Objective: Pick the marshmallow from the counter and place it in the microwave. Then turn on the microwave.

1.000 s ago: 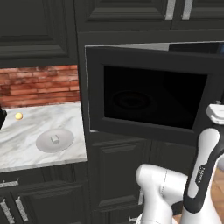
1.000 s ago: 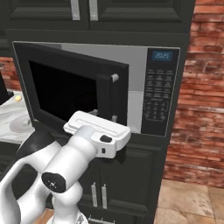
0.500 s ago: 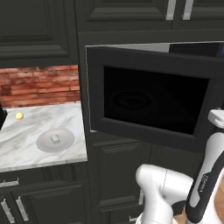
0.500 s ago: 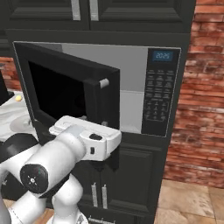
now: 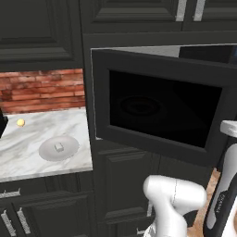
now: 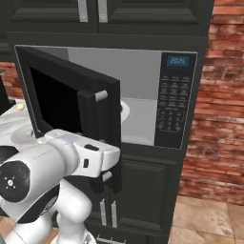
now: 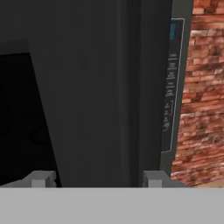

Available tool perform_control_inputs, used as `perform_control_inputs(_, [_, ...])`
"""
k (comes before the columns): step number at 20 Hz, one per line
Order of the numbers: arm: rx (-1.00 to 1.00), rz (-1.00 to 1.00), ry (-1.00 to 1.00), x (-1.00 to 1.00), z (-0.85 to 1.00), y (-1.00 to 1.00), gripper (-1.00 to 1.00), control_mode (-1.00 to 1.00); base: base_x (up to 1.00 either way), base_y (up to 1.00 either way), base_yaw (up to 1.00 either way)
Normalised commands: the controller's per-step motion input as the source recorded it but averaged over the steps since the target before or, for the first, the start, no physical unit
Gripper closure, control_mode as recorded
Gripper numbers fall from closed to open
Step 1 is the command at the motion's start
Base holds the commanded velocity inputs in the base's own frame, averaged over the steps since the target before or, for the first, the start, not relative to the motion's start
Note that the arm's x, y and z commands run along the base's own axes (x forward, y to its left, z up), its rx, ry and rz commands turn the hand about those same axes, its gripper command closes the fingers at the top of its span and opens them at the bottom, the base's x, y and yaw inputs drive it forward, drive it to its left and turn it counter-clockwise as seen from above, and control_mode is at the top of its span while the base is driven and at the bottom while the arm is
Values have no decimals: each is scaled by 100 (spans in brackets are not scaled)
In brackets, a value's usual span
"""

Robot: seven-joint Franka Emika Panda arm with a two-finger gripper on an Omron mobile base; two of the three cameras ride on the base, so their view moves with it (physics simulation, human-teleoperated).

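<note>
Microwave [image 6: 143, 95] door [image 5: 162, 111] wider; marble counter [image 5: 28, 152] left.

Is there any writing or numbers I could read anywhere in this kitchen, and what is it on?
"20:25", roughly, in blue digits, blurred: the small display at the top of the microwave keypad.
Keypad button labels: rows of pale marks, too small to read.
Nothing else carries readable text.
</note>
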Motion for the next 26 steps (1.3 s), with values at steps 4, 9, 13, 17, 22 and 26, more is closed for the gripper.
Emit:
perform_control_inputs(4, [-4, -14, -18, -5, 0, 0, -100, -100, 0, 0, 0])
perform_control_inputs(9, [-5, -18, -21, 0, 0, -4, -100, -100, 0, 0, 0])
perform_control_inputs(13, [-6, -16, -21, -4, -1, -13, -100, -100, 0, 0, 0])
perform_control_inputs(17, [-10, -19, -18, -3, -14, -22, -100, -100, 0, 0, 0])
perform_control_inputs(22, [-17, -27, -17, -1, -36, -21, -100, -100, 0, 0, 0])
perform_control_inputs(26, [-23, -29, -22, -7, -40, -10, -100, -100, 0, 0, 0])
